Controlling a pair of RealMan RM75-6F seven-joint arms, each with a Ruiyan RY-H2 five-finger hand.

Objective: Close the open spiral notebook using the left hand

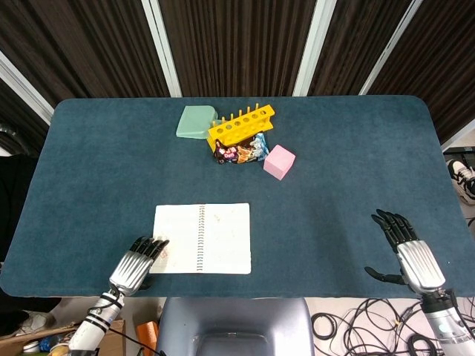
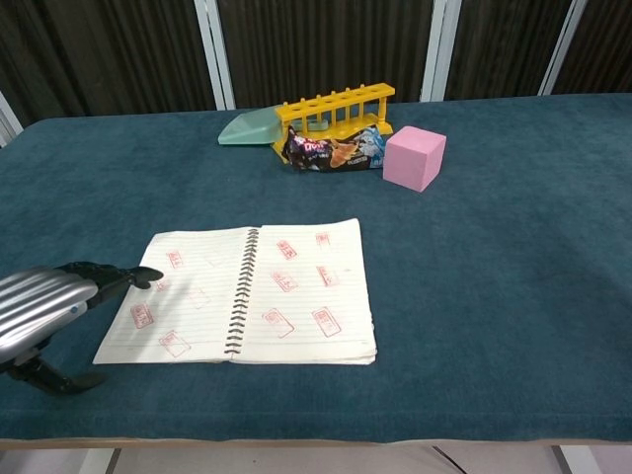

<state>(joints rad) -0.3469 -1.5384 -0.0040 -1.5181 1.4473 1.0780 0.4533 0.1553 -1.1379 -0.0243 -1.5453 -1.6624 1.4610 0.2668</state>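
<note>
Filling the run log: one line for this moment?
notebook: open, flat | left hand: open, fingers over left page edge | right hand: open, idle

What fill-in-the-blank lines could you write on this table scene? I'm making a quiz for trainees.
1. The notebook lies ____ on the table.
2. The left hand reaches over the notebook's ____ page.
3. The cube beside the snack bag is ____.
4. The rack behind the snack bag is ____.

Missing words: open; left; pink; yellow
</note>
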